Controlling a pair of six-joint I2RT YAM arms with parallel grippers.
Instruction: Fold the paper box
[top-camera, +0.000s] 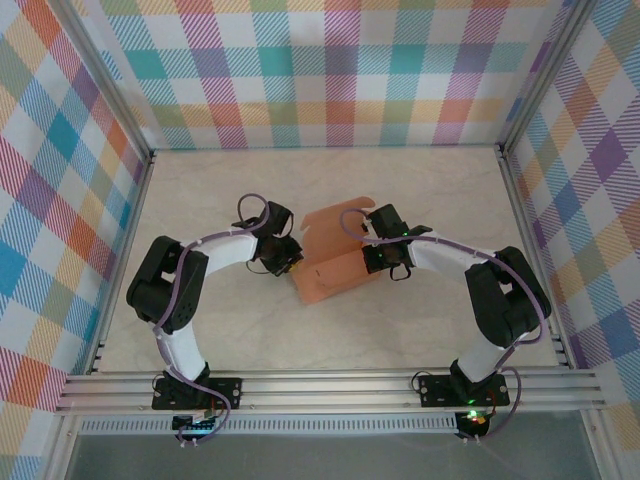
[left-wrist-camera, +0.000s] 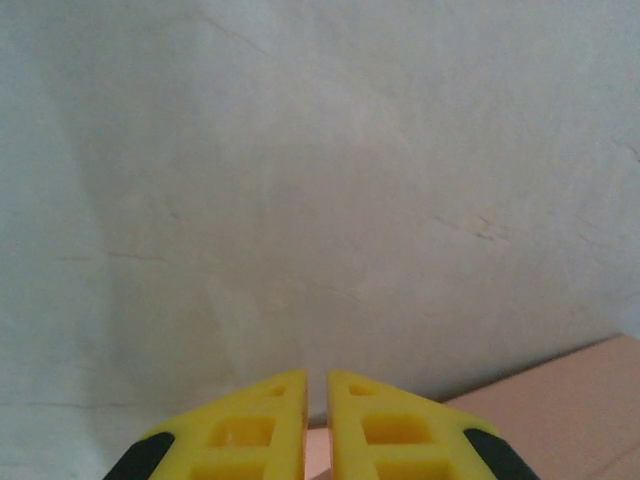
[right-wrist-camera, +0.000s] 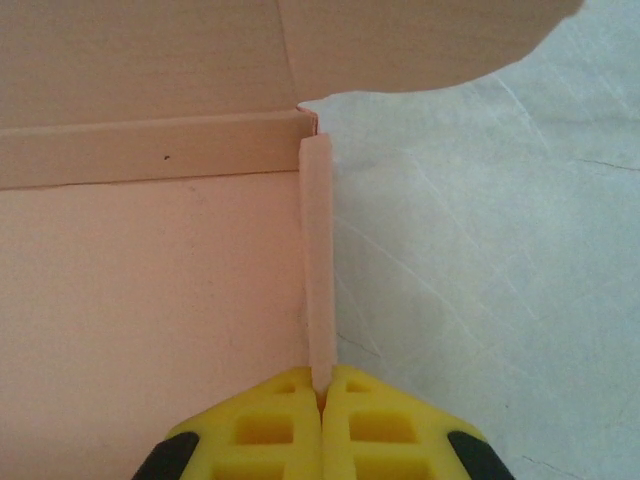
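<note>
The paper box (top-camera: 335, 275) is a salmon-orange card sheet, partly folded, lying in the middle of the table between both arms. My right gripper (top-camera: 373, 252) is at its right edge. In the right wrist view the right gripper (right-wrist-camera: 322, 385) is shut on a narrow upright side flap (right-wrist-camera: 318, 260), with the flat panel (right-wrist-camera: 150, 300) to its left and a raised flap (right-wrist-camera: 420, 40) beyond. My left gripper (top-camera: 284, 260) is at the sheet's left edge. In the left wrist view the left gripper (left-wrist-camera: 316, 385) stands almost closed, with a thin slit and nothing between the tips. The card (left-wrist-camera: 570, 400) lies low on the right, beneath the fingers.
The pale marbled tabletop (top-camera: 420, 185) is walled by checkered panels (top-camera: 330, 70) at the back and both sides. An aluminium rail (top-camera: 330, 385) carrying the arm bases runs along the near edge.
</note>
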